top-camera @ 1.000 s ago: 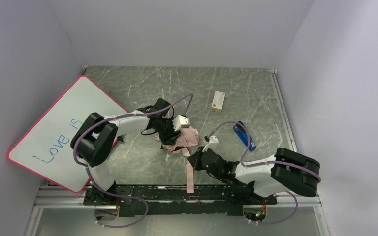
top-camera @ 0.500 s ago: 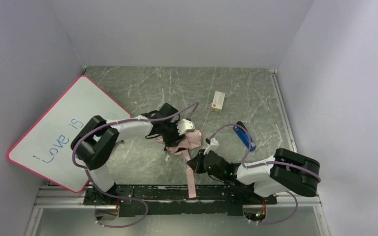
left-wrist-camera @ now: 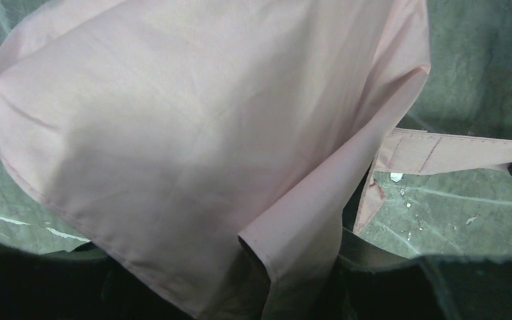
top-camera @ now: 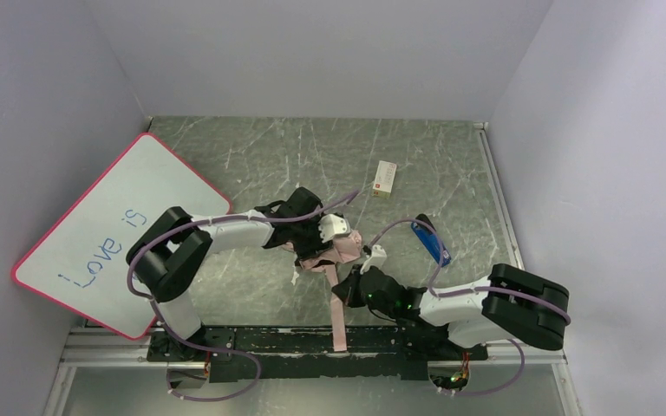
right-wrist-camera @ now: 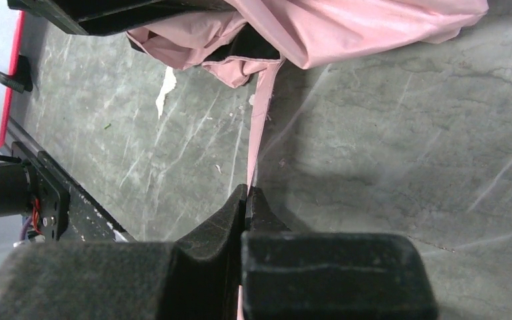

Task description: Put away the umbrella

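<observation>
Right wrist view is giving us the nearest part of the scene: our right gripper (right-wrist-camera: 247, 198) is pinching the pink strap (right-wrist-camera: 261, 127), its jaws pressed together with the strap caught between them, close to the near edge of the table (right-wrist-camera: 407, 153). From the jaws the strap is running away across the marbled top to the umbrella (right-wrist-camera: 347, 27). The umbrella is lying as a crumpled pink bundle with black showing in its folds, around the middle of the table.

In the top external view the strap's loose end is trailing over the black rail (top-camera: 251, 340) at the near edge. Our left gripper (top-camera: 310, 250) is reaching in from the left and sitting against the bundle. In the left wrist view pink cloth is filling much of the picture, and those jaws are standing about half open.

To the right, a flat blue thing (top-camera: 431, 242) is lying apart from the umbrella. Farther back a small white box (top-camera: 385, 178) is resting on the table. A pink-framed whiteboard (top-camera: 113, 234) with blue writing is sitting along the left side.
</observation>
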Available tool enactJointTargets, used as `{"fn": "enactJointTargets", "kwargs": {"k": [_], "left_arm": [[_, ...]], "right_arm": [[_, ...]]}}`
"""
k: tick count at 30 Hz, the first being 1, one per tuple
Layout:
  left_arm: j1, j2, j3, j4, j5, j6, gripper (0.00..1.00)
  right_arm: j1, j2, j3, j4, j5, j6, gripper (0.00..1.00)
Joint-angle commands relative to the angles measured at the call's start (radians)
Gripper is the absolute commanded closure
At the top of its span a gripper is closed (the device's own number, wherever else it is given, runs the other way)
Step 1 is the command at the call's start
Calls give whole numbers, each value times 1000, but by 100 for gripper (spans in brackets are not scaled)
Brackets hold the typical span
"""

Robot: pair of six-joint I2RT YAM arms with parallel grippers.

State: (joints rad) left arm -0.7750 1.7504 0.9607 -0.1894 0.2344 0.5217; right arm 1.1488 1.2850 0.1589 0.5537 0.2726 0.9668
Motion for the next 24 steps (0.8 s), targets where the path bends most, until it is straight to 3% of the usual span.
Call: {"fn": "enactJointTargets", "kwargs": {"k": [1, 6, 15, 18, 24], "left_arm": [[24, 89, -38, 61, -266, 37, 95], [16, 98, -38, 57, -267, 49, 95], [5, 100, -55, 49, -290, 86, 95], [3, 92, -65, 54, -297, 93, 95], [-2, 94, -71, 63, -300, 98, 95]], "right_arm": [[25, -15, -51, -39, -153, 3, 100], [30, 0, -71, -17, -153, 3, 90], [33, 5, -72, 10, -153, 4, 87], [32, -87, -79, -78, -83, 0, 75], [35, -414, -36, -441, 151, 33, 54]]}}
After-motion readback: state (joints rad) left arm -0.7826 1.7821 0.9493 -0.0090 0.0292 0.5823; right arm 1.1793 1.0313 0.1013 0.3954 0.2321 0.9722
